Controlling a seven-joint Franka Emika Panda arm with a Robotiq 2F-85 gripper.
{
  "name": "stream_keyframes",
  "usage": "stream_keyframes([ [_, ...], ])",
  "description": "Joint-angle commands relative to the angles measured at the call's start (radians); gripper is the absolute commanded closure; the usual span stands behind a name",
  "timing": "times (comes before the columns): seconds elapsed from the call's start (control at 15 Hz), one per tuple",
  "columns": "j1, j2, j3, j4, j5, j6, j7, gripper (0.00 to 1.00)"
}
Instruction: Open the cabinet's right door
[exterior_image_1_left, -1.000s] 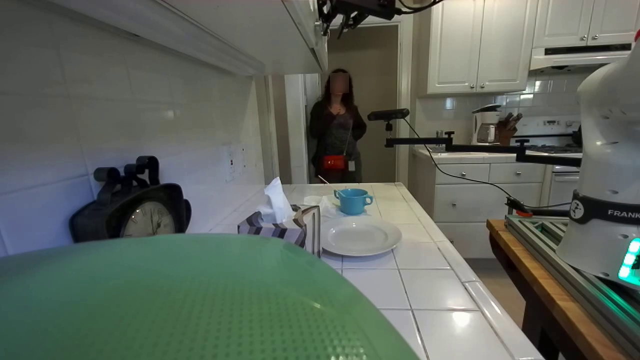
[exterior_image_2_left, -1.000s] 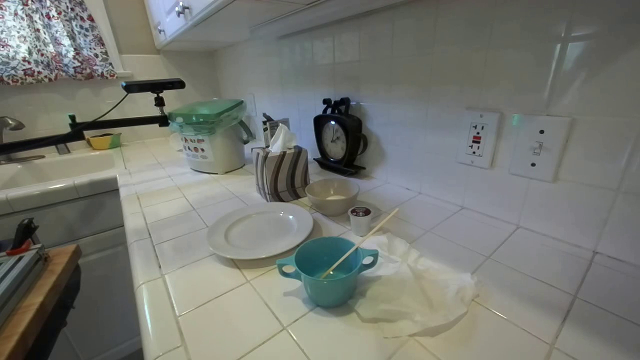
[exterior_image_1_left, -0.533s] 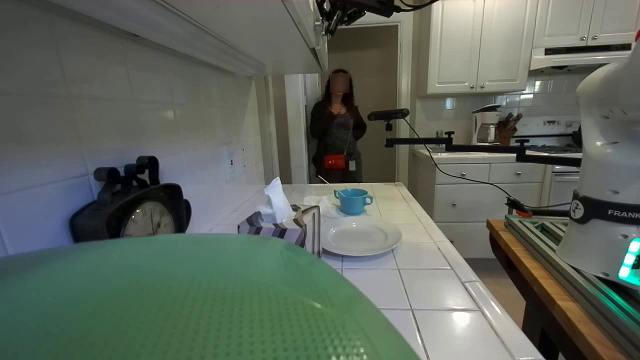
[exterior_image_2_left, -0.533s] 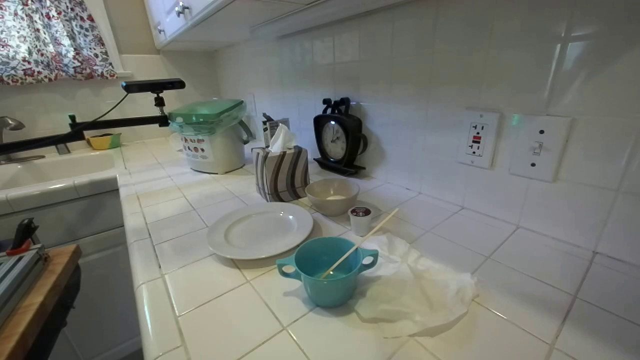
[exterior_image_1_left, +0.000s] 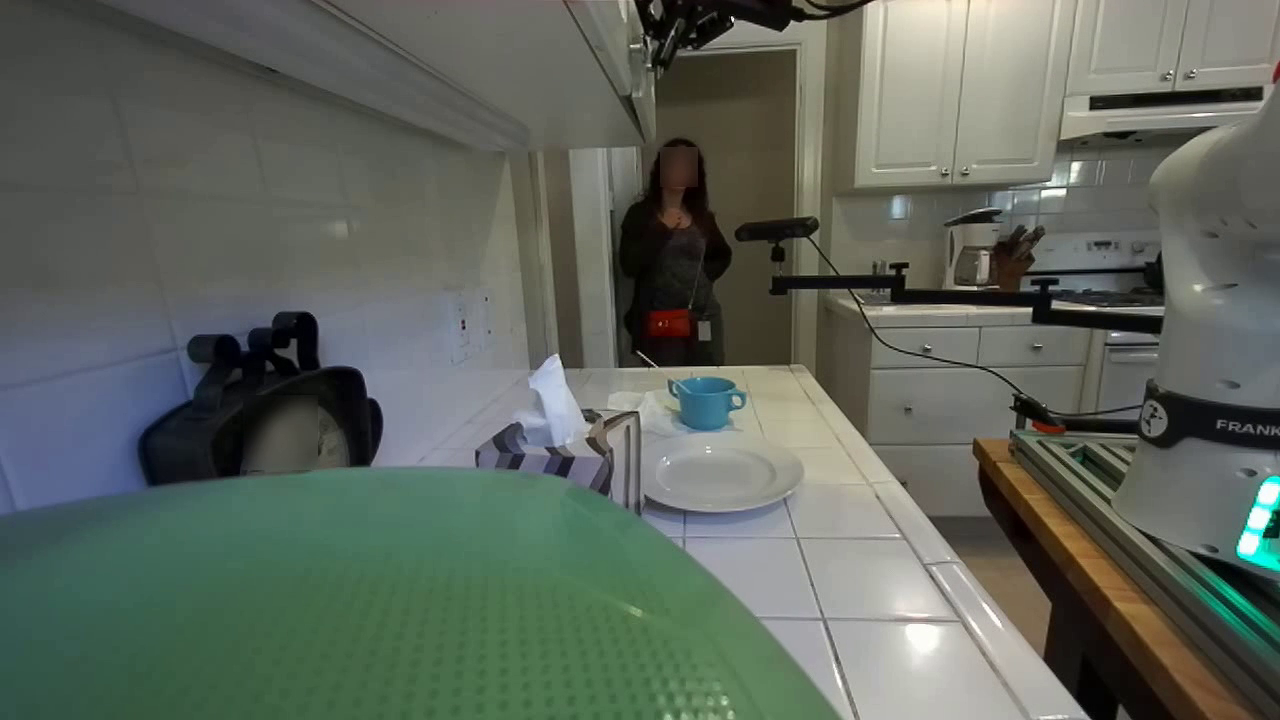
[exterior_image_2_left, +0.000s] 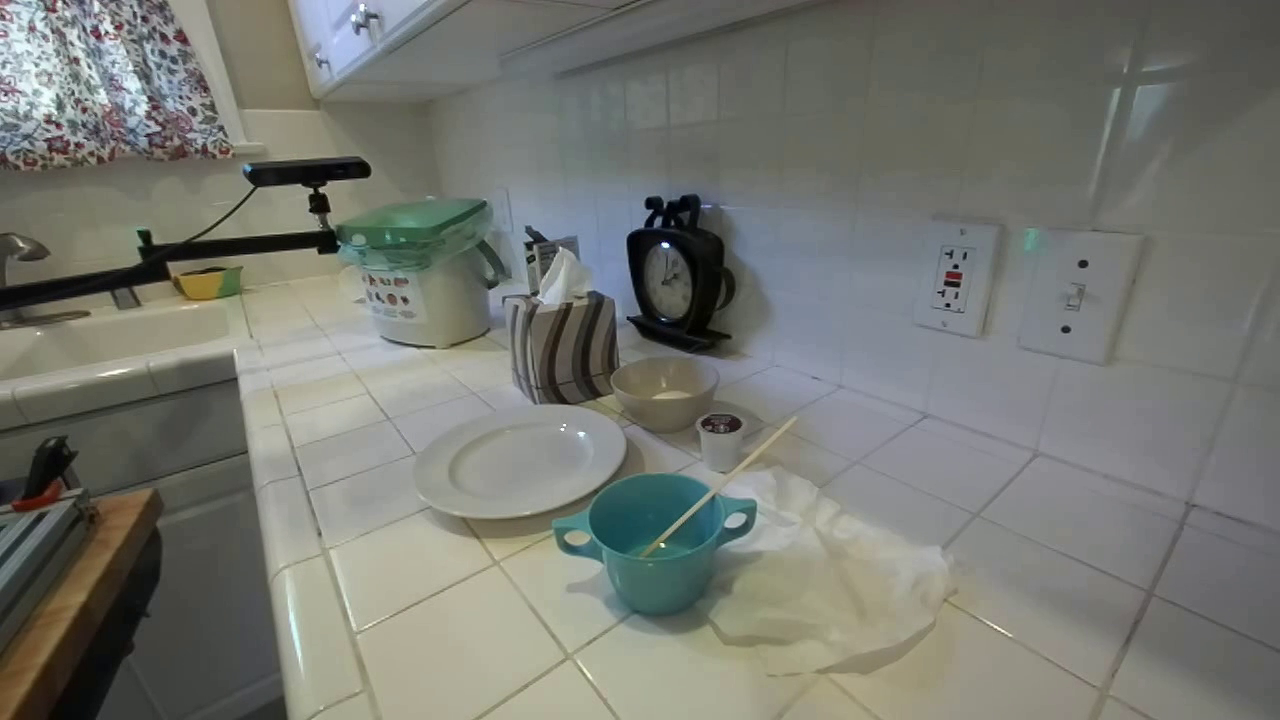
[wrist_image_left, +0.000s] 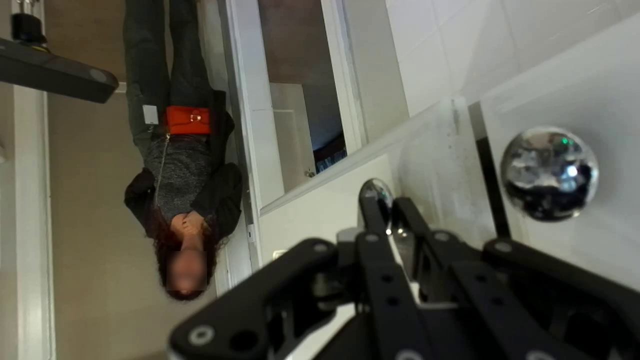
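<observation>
one flat right door on the wall-hung cabinet, above the tiled counter
in the wrist view its chrome knob shows just behind the gripper, jaws nearly together; whether they pinch it, i cannot tell.

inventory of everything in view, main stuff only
cabinet: 1, white, above counter
right door: 1, white, on cabinet
plate: 1, white, on counter
cup: 1, turquoise, on counter
stick: 1, pale, in cup
crumpled sheet: 1, white, by cup
bowl: 1, cream, on counter
pod: 1, white, beside bowl
tissue box: 1, dark-striped, beside bowl
clock: 1, black, on counter
bin: 1, white-and-green, on counter
curtain: 1, floral, above sink
person: 1, dark-clothed, at doorway
robot arm: 1, white, at bench
gripper: 1, black, near knob
</observation>
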Motion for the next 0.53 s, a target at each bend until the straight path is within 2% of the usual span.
stream_keyframes([
  [0.0, 0.038, -0.090, -0.043, -0.049, 0.055, 0.028, -0.100, 0.97],
  [0.27, 0.050, -0.178, -0.070, -0.110, 0.114, 0.045, -0.206, 0.97],
  [0.47, 0.041, -0.207, -0.067, -0.140, 0.142, 0.043, -0.237, 0.96],
])
